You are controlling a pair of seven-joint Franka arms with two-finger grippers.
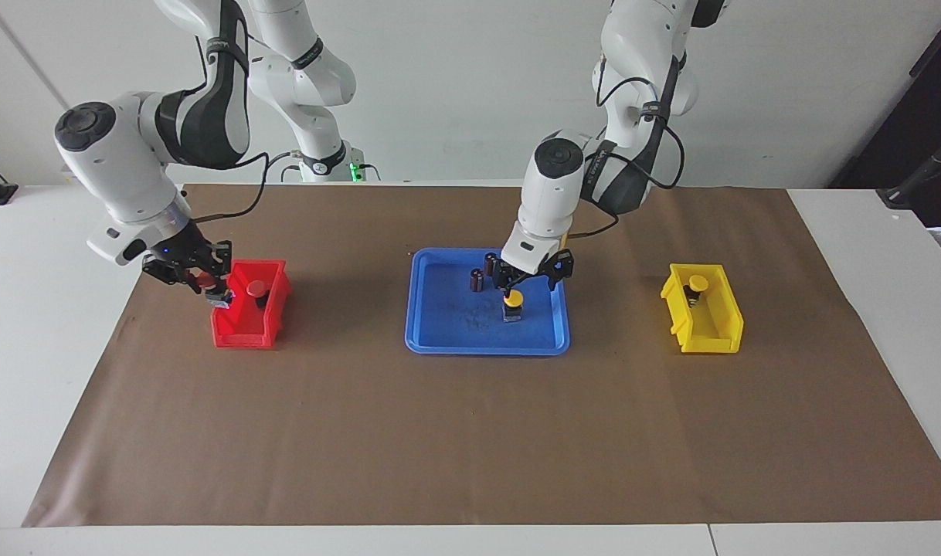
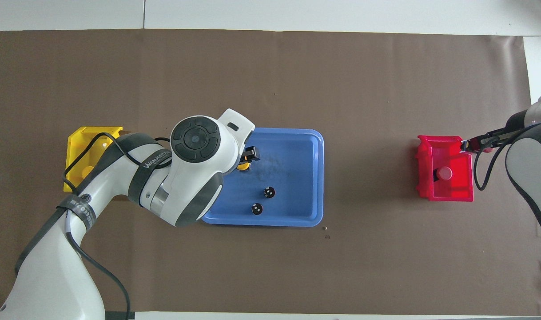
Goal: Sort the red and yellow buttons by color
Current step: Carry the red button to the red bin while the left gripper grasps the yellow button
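While both arms are over the work area, three containers sit on the brown paper point(image 1: 470, 432). Blue tray point(image 1: 439, 340), mid-table: one yellow button point(image 1: 513, 301) and two dark capless cylinders point(image 1: 477, 280), the cylinders nearer the robots than the button. Red bin point(image 1: 239, 333), toward the right arm's end: one red button point(image 1: 256, 290) standing inside. Yellow bin point(image 1: 710, 340), toward the left arm's end: one yellow-capped button point(image 1: 696, 284) inside.

Legible writing: partial lettering on the left arm's dark band in the overhead view, reading roughly "WANUFED"; not fully readable.

Left gripper point(image 1: 531, 284) is low over the tray, fingers spread apart near the yellow button's cap; whether the pads touch it cannot be told. Right gripper point(image 1: 200, 279) hangs at the red bin's outer wall, over its rim, fingers closed around a second red button point(image 1: 208, 283), which is held clear of the bin floor.
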